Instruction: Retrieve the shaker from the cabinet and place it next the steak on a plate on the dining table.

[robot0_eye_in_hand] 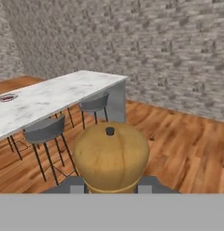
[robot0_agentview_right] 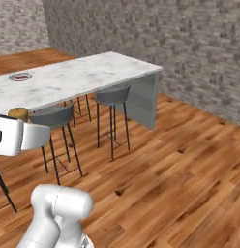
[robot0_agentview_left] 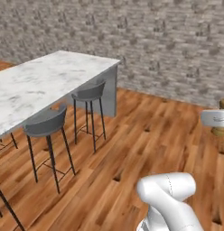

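The end effector (robot0_eye_in_hand: 109, 186) is closed on the shaker (robot0_eye_in_hand: 111, 159), its two fingers pressed against the middle on either side. The shaker is held in the air above the floor (robot0_agentview_right: 180, 174), well apart from the desk (robot0_agentview_right: 78, 77). It is golden-brown wood with a rounded top and a small dark knob at the crown.

The desk is a long white marble slab with grey veins, carried on a grey end panel. Its near long edge and squared far corner face open wood-plank floor. The plate (robot0_agentview_right: 20, 76), with the steak on it, lies near the desk's far long edge, toward its left end in the right base view.

Two grey stools (robot0_agentview_left: 89, 92) with curved backs and thin dark legs stand tucked along the near edge. A grey brick wall (robot0_agentview_left: 168, 45) bounds the room beyond the floor.
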You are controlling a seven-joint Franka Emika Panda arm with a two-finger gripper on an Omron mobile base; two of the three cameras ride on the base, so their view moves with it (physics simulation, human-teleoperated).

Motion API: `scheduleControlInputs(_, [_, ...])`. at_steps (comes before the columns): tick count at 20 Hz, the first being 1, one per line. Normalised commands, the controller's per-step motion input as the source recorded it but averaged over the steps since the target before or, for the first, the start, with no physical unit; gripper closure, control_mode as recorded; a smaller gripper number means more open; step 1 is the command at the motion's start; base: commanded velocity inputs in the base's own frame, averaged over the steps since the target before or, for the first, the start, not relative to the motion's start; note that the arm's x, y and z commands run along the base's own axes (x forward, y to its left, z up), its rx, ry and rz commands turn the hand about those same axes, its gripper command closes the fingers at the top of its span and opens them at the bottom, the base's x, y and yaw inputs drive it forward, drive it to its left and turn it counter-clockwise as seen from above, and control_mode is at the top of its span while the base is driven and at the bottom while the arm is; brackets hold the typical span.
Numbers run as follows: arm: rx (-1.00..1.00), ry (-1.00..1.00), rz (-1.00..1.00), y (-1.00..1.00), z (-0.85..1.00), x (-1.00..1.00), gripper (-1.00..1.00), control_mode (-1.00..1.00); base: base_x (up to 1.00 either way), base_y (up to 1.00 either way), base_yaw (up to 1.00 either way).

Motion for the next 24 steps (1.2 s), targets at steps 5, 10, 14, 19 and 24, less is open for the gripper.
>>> scheduleControlInputs(5, [0.0, 0.0, 0.0, 0.0, 0.0, 0.0, 1.0, 1.0, 1.0, -0.73, 0.29])
scheduleControlInputs(10, [0.0, 0.0, 0.0, 0.0, 0.0, 0.0, 1.0, 1.0, 1.0, -0.81, 0.29])
scheduleControlInputs(14, [0.0, 0.0, 0.0, 0.0, 0.0, 0.0, 1.0, 1.0, 1.0, -0.98, 0.23])
scheduleControlInputs(19, [0.0, 0.0, 0.0, 0.0, 0.0, 0.0, 1.0, 1.0, 1.0, -0.92, 0.31])
scheduleControlInputs(24, [0.0, 0.0, 0.0, 0.0, 0.0, 0.0, 1.0, 1.0, 1.0, -0.83, 0.4])
